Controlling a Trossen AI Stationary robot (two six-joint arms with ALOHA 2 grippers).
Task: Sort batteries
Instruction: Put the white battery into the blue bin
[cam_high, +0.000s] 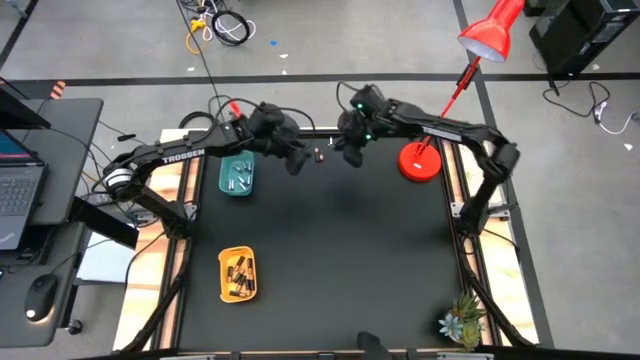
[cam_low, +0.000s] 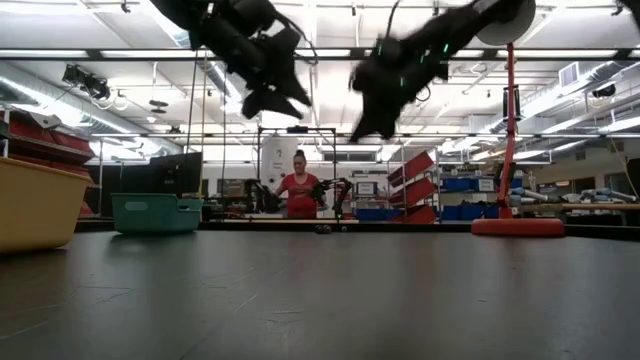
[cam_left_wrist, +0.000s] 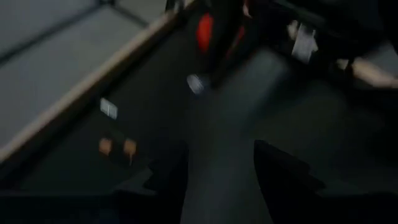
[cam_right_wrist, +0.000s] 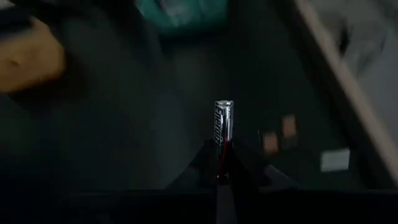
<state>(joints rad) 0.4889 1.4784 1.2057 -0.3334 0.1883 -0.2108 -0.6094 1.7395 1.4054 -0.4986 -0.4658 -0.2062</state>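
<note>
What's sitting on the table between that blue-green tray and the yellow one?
Nothing: in the high view the black mat between the teal tray and the yellow tray is bare. Each tray holds batteries.

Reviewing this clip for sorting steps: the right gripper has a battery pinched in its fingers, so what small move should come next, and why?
Probably carry it toward the teal tray. The right gripper is shut on a silver battery, lifted off the table, and the teal tray seems to hold the silvery ones while the yellow tray holds darker ones. The left gripper hangs open nearby.
</note>
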